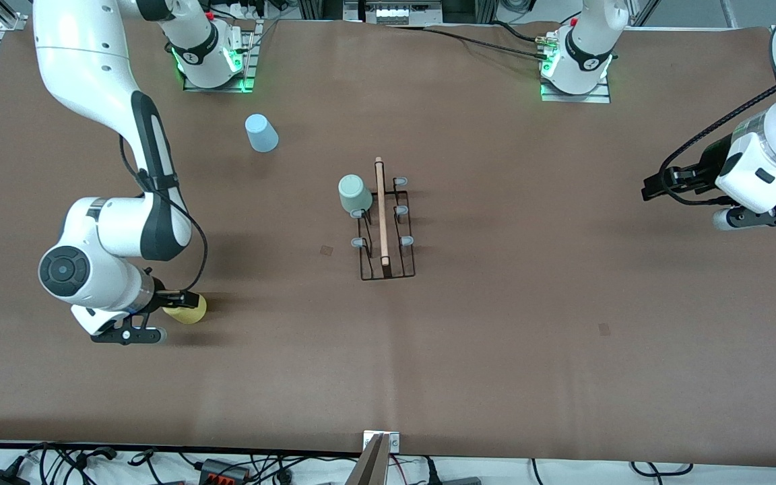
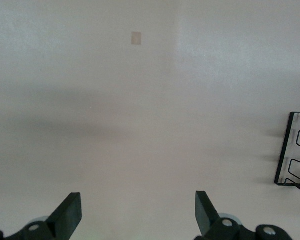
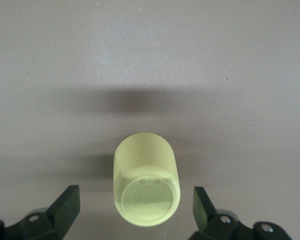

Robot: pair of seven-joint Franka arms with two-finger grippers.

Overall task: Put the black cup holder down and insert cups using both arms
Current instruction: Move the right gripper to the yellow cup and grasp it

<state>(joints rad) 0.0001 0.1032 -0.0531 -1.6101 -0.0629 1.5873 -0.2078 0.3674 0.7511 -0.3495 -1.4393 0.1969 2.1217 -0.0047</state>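
Lowest in the front frame, my right tool (image 3: 135, 212) is released, its fingers on both sides of the yellow cup (image 1: 188, 310), which stands upside down on the surface (image 1: 496, 350). If I close off-centre, I think it may tip over. Higher, at centre, the black cup holder (image 1: 385, 229) carries the green cup (image 1: 354, 194). The blue cup (image 1: 261, 133) stands highest. My left tool (image 2: 137, 212) waits released at the frame's right edge.

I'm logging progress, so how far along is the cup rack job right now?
Done: the black cup holder stands mid-table with the green cup on a peg. In hand: the right tool is open around the upside-down yellow cup, not yet gripping. Left: the blue cup, untouched near the right arm's base. The left tool waits open.
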